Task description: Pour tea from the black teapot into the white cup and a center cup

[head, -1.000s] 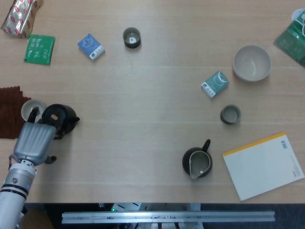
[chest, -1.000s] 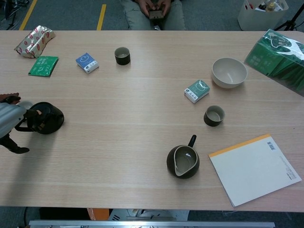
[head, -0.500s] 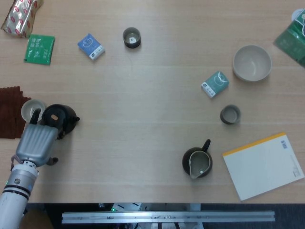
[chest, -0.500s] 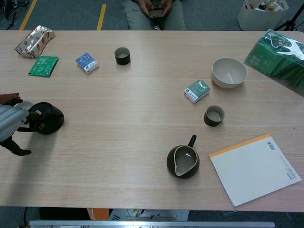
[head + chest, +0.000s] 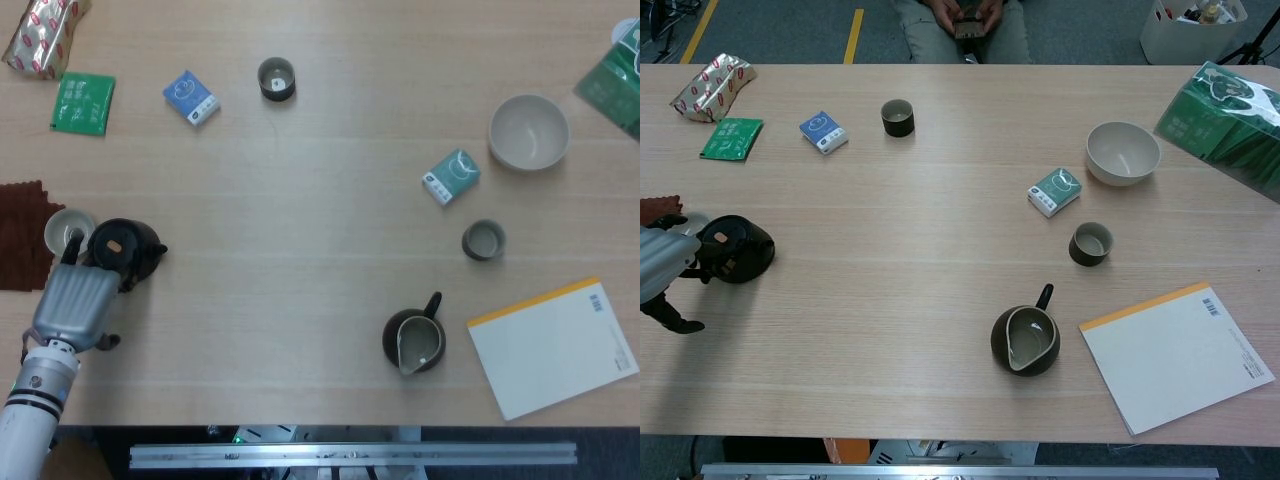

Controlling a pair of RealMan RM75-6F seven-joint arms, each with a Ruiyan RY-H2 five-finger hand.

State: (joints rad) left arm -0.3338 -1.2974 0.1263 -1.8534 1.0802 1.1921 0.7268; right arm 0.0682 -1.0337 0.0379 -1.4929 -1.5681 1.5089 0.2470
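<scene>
Hand [image 5: 72,305] drawn slightly back toward the surface edge, fingers at the teapot [image 5: 122,248] handle, grip unclear, teapot just beyond its fingertips, beside white cup [image 5: 66,229].

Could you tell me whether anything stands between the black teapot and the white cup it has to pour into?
Nothing visible does. The white cup sits right beside the black teapot, on its left in the head view, with no object between them. The left hand is at the teapot's handle side.
</scene>
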